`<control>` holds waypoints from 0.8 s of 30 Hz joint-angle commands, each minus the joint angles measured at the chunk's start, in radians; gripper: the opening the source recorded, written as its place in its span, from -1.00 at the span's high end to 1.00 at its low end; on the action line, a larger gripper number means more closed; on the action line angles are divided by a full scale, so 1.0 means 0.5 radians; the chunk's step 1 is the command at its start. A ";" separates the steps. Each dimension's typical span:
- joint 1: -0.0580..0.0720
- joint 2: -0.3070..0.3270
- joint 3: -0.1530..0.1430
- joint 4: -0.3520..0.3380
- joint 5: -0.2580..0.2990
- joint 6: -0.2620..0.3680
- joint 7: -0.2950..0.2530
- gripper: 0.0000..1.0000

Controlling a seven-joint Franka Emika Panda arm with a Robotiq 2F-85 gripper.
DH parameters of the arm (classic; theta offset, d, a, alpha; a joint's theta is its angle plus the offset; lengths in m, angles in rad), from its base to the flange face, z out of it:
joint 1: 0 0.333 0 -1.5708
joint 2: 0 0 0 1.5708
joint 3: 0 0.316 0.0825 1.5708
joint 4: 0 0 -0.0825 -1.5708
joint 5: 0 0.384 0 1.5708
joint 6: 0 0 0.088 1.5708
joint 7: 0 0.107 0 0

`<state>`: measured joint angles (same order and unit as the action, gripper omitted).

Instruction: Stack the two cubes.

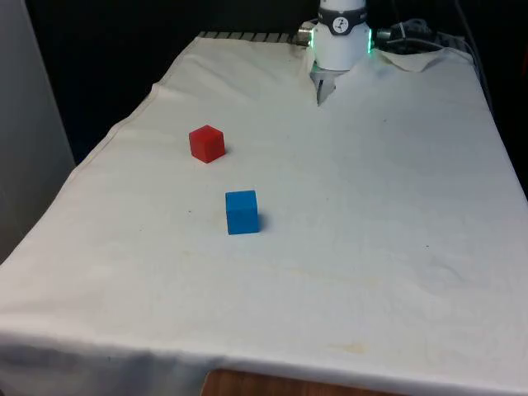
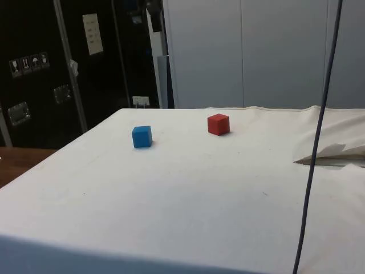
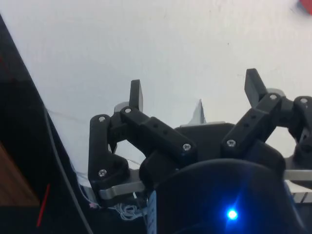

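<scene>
front view: red cube (image 1: pixel 206 143) sits near blue cube (image 1: pixel 241 211), just beyond it; side view: both apart on the white cloth (image 2: pixel 188 194); wrist view: gripper (image 3: pixel 196 92) spread wide, empty, so an off-centre grasp could nudge a cube.

Lab: cloth-draped table (image 1: pixel 396 247), dark cabinets (image 2: pixel 40 68)

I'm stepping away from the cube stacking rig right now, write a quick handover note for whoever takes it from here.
Gripper: open, holding nothing, up above the white cloth.
Red cube: on the cloth, alone.
Blue cube: also on the cloth, apart from the red one, nearer the front camera and slightly toward the front view's right.
Done: nothing yet; neither cube is gripped or stacked.
Left: pick up one cube, set it squarely on the other, release.
</scene>
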<state>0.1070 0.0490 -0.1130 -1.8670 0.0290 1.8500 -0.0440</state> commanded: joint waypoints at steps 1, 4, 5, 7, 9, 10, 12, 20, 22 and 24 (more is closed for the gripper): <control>0.000 0.006 0.000 0.000 0.000 0.006 0.000 -1.00; -0.004 0.084 -0.006 0.048 -0.004 0.048 0.000 -1.00; -0.004 0.096 -0.006 0.058 -0.008 0.052 0.002 -1.00; -0.008 0.132 -0.010 0.096 -0.008 0.054 -0.004 -1.00; -0.012 0.186 -0.020 0.154 -0.006 0.056 -0.014 -1.00; -0.012 0.202 -0.024 0.172 -0.004 0.058 -0.018 -1.00; -0.012 0.216 -0.028 0.190 -0.004 0.058 -0.022 -1.00; -0.014 0.338 -0.038 0.302 -0.016 0.084 -0.032 -1.00; -0.016 0.352 -0.038 0.312 -0.018 0.086 -0.032 -1.00; -0.018 0.378 -0.038 0.336 -0.026 0.092 -0.030 -1.00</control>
<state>0.0980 0.2320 -0.1310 -1.7060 0.0200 1.8970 -0.0600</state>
